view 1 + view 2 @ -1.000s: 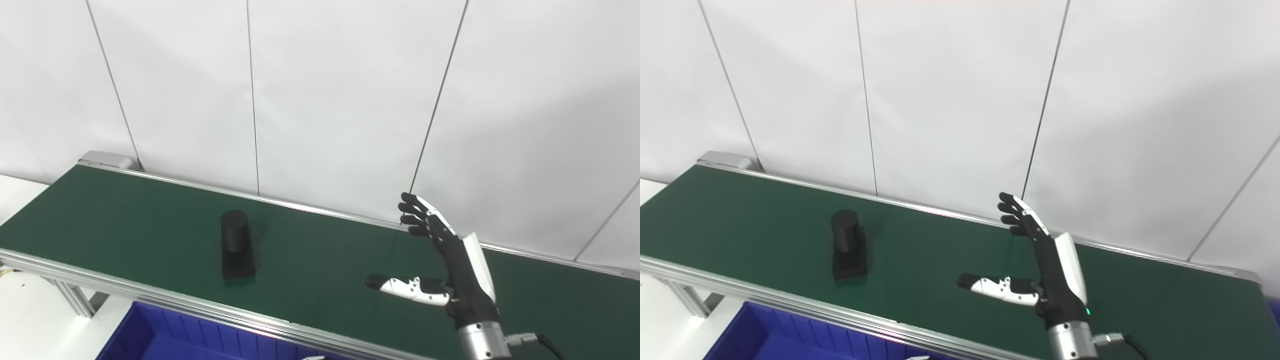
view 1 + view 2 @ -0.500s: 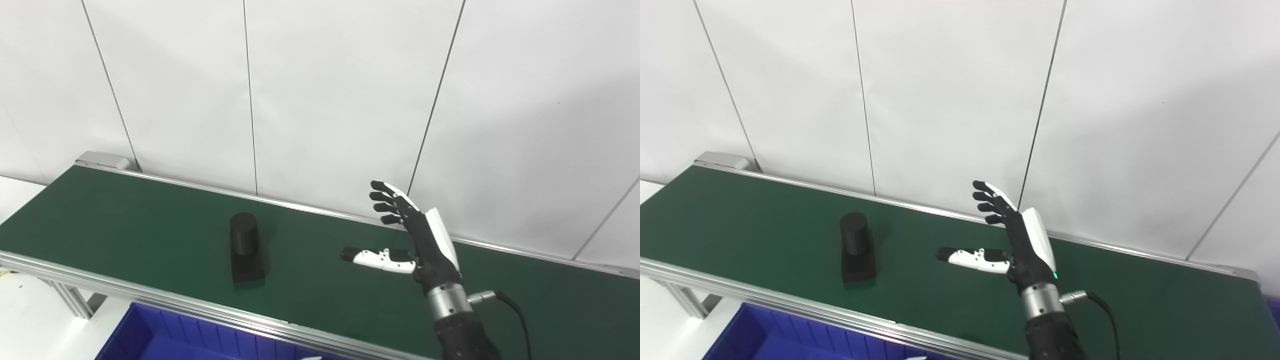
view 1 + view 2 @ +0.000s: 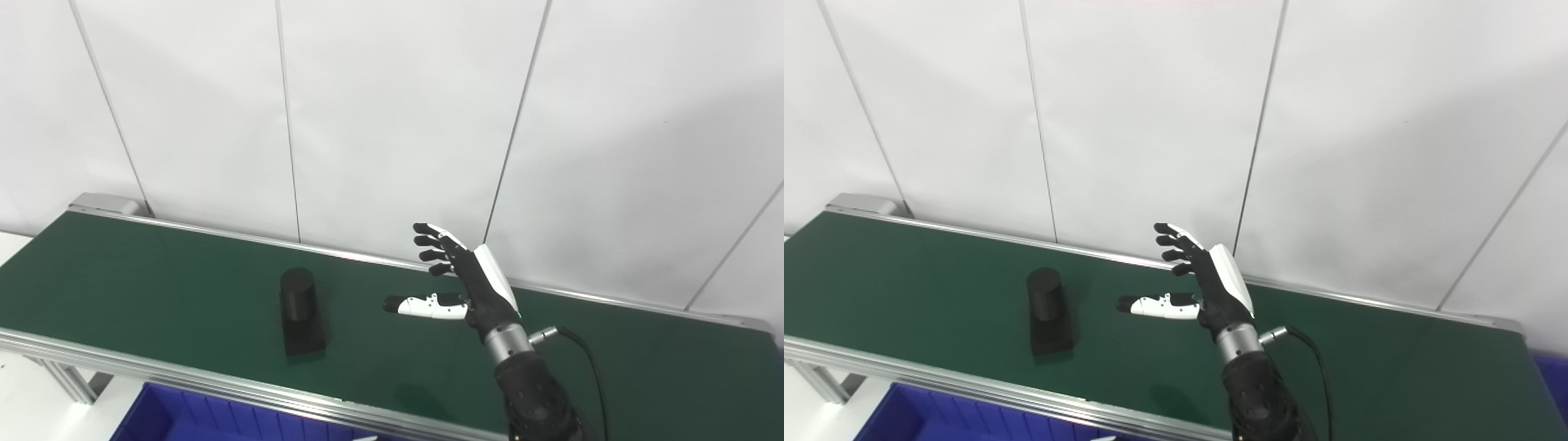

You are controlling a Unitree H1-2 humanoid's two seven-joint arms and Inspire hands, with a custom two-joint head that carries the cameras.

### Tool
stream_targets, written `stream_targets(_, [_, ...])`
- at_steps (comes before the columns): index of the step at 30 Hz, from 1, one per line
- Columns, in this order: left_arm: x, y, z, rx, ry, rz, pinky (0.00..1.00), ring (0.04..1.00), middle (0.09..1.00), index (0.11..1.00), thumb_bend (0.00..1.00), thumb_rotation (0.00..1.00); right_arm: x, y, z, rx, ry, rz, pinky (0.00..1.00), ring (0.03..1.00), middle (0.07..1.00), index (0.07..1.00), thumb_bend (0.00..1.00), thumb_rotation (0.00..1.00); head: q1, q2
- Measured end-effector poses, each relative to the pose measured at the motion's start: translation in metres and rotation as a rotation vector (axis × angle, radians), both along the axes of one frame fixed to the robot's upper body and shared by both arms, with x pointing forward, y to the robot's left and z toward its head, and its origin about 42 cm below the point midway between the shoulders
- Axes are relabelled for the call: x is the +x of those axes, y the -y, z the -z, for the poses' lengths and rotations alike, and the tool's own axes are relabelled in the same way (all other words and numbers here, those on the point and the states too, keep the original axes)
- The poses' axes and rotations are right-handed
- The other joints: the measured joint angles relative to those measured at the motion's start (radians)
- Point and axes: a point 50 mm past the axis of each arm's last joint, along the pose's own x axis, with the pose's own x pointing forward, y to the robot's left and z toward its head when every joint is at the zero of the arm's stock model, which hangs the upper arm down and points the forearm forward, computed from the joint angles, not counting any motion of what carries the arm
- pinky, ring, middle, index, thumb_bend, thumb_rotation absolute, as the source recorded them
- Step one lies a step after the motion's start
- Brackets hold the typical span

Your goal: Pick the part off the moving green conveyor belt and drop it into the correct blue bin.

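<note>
A black part [image 3: 300, 312], a short cylinder standing on a flat square base, sits on the green conveyor belt [image 3: 153, 282] left of centre. It also shows in the right eye view [image 3: 1048, 312]. My right hand [image 3: 459, 278] is open above the belt, fingers spread upward and thumb stretched toward the part. It holds nothing and is a hand's width to the right of the part. It also shows in the right eye view [image 3: 1197, 278]. My left hand is out of view.
A blue bin [image 3: 202, 416] lies below the belt's near rail at the lower left. The aluminium rail [image 3: 184, 380] runs along the near edge. A white panelled wall stands right behind the belt. A cable [image 3: 588, 361] hangs from my right wrist.
My right hand has moved left and farther over the belt, toward the part, staying open. The part has drifted right on the belt. The camera has shifted a little.
</note>
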Motion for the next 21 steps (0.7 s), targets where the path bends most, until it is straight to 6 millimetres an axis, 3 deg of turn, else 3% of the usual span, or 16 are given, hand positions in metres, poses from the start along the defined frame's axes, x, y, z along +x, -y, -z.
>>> stream_targets(8, [-0.01, 0.003, 0.001, -0.022, -0.017, -0.018, 0.75, 0.818, 0.848, 0.842, 0.94, 0.23, 0.017, -0.01, 0.013, -0.019, -0.078, -0.016, 0.72, 0.791, 0.834, 0.854, 0.88, 0.34, 0.009, 0.002])
stream_targets(13, [-0.011, 0.017, 0.001, -0.033, -0.004, -0.022, 0.68, 0.774, 0.811, 0.812, 0.94, 0.26, 0.028, -0.016, 0.025, -0.043, -0.137, -0.018, 0.7, 0.788, 0.838, 0.848, 0.89, 0.34, 0.025, 0.002])
stream_targets(21, [-0.011, 0.018, 0.004, 0.029, 0.037, -0.029, 0.6, 0.706, 0.757, 0.777, 0.95, 0.26, 0.04, -0.022, 0.045, -0.095, -0.205, -0.008, 0.66, 0.751, 0.815, 0.846, 0.88, 0.35, 0.034, 0.006])
